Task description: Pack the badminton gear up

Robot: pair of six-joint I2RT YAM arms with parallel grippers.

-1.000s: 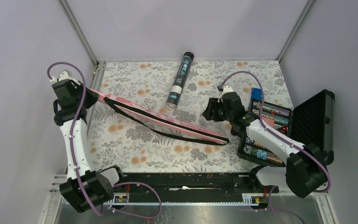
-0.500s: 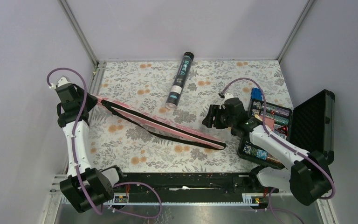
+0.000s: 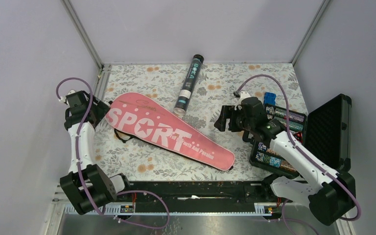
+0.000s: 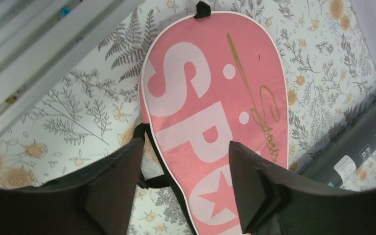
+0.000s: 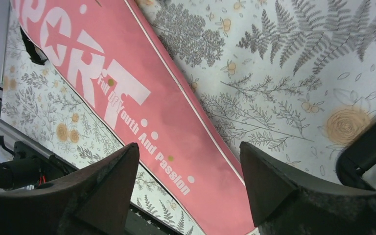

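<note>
You had the long pink "SPORT" bag (image 3: 169, 133) lying flat on the floral worktop (image 3: 142, 81), lettering up, slanting from its wide rounded end at the left to its narrow end near the front middle. Your left claw (image 3: 101, 111) sat at the wide end with its fingers (image 4: 110, 188) spread and nothing pinched. In the left wrist view the bag's white letters showed through the gap. A black strap (image 3: 120, 138) poked out from under the bag's near edge. Your right claw (image 3: 221, 119) hung just beyond the narrow end, also spread and empty, with the bag running beneath it in the right wrist view. The black tube with teal print (image 3: 188, 84) lay on its side behind the bag, its near end close to the bag's far edge; you could not tell whether they touched. At the right stood an open black case (image 3: 330, 125) of patterned rolls (image 3: 269, 159), a small blue toy (image 3: 269, 97) at its far corner.
</note>
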